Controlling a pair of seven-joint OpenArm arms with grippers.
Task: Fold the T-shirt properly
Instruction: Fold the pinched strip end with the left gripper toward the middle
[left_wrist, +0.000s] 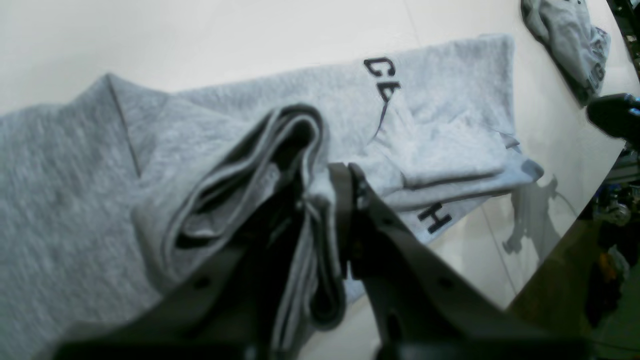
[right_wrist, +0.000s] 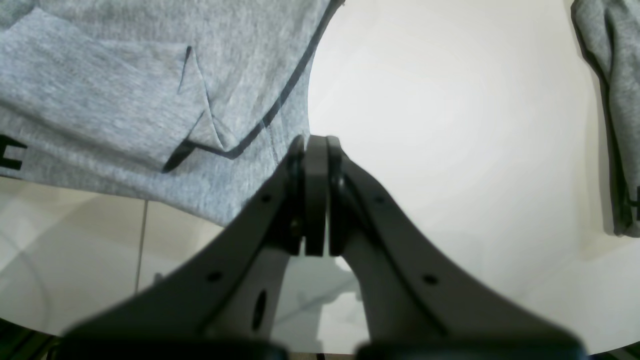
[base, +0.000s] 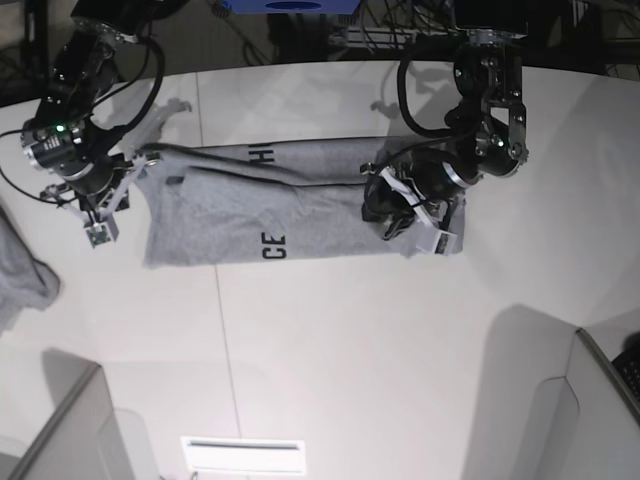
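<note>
The grey T-shirt (base: 300, 205) lies on the white table as a long band folded lengthwise, black letters showing on it. My left gripper (base: 385, 215) is at the band's right end. In the left wrist view the left gripper (left_wrist: 322, 195) is shut on a bunched, layered fold of the T-shirt (left_wrist: 430, 110), lifted a little off the cloth below. My right gripper (base: 110, 200) is just off the band's left end. The right wrist view shows the right gripper (right_wrist: 316, 145) shut with nothing between its fingers, beside the T-shirt's (right_wrist: 125, 90) edge.
A second crumpled grey garment (base: 20, 275) lies at the table's left edge, also visible as a grey garment (right_wrist: 617, 110) on the right of the right wrist view. Grey box corners (base: 590, 410) stand at the front. The white table (base: 350, 340) stretches in front of the shirt.
</note>
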